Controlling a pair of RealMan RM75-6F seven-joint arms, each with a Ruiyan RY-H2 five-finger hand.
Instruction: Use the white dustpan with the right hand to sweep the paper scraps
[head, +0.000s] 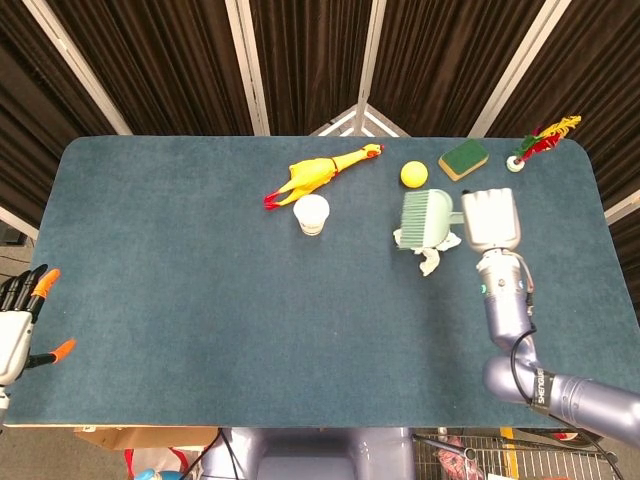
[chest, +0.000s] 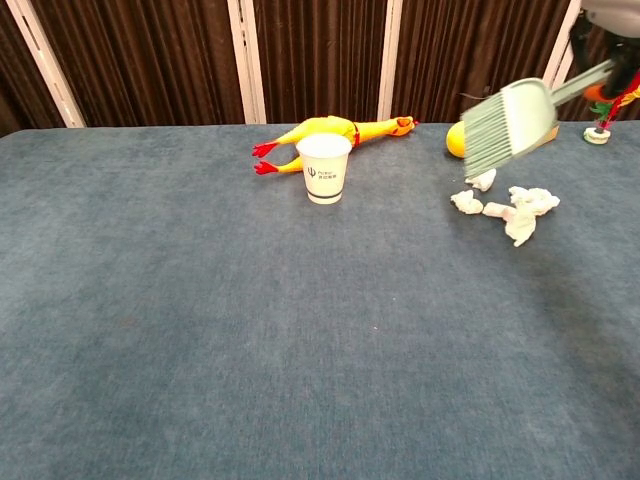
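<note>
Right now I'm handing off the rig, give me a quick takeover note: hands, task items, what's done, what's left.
Right robot hand: grips the handle of the white dustpan, which the chest view shows lifted off the table, bristle edge tilted down to the left.
Left robot hand: at the table's near-left edge, fingers apart, holding nothing.
Paper scraps: a loose cluster on the blue table, just below and in front of the dustpan, not gathered.
Done: dustpan is in hand.
Left: lower the dustpan and sweep the scraps together. The yellow ball sits close behind.
</note>
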